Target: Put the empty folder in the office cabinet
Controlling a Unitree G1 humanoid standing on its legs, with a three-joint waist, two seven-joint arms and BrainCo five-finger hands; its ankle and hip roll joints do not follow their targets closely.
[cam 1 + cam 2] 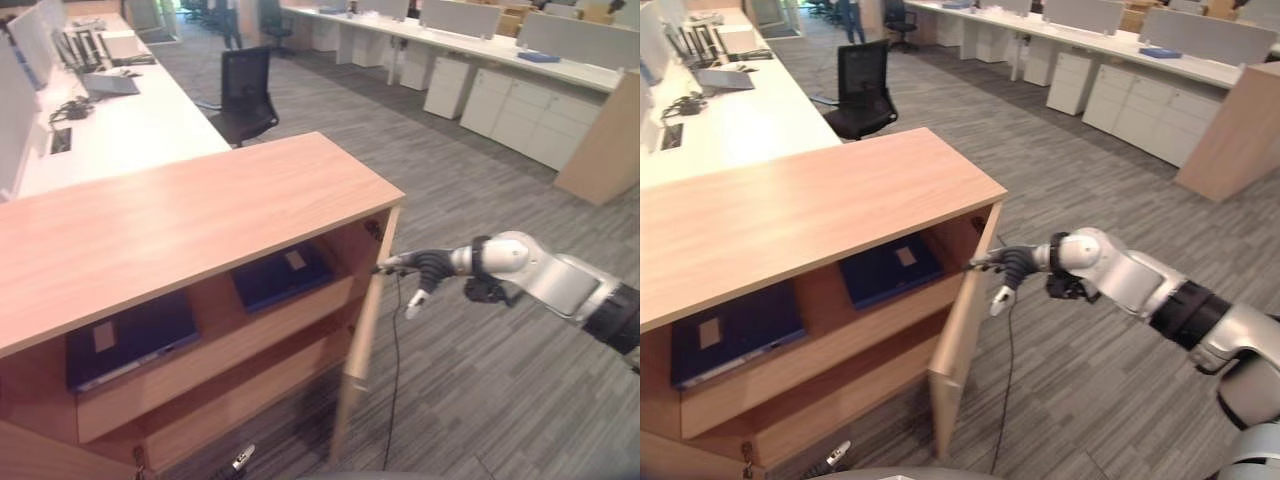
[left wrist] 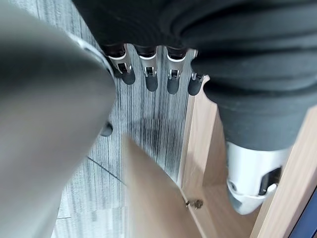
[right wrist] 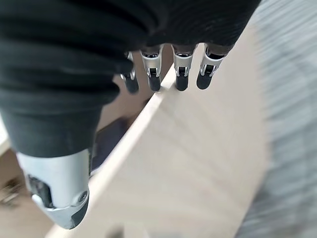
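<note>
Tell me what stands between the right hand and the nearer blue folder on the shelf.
The open cabinet door, seen in the right eye view: the right hand reaches its top edge, and the blue folder lies inside, behind it.

We find no text, number, brand or sign that can be read anywhere in these views. The two dark blue folders on the cabinet shelf each carry a pale label: the left folder (image 1: 130, 338) has one (image 1: 104, 337) near its middle, and the right folder (image 1: 282, 275) has one (image 1: 295, 260) toward its far edge. Both labels look blank to us, or whatever print they bear is too small to make out.
</note>
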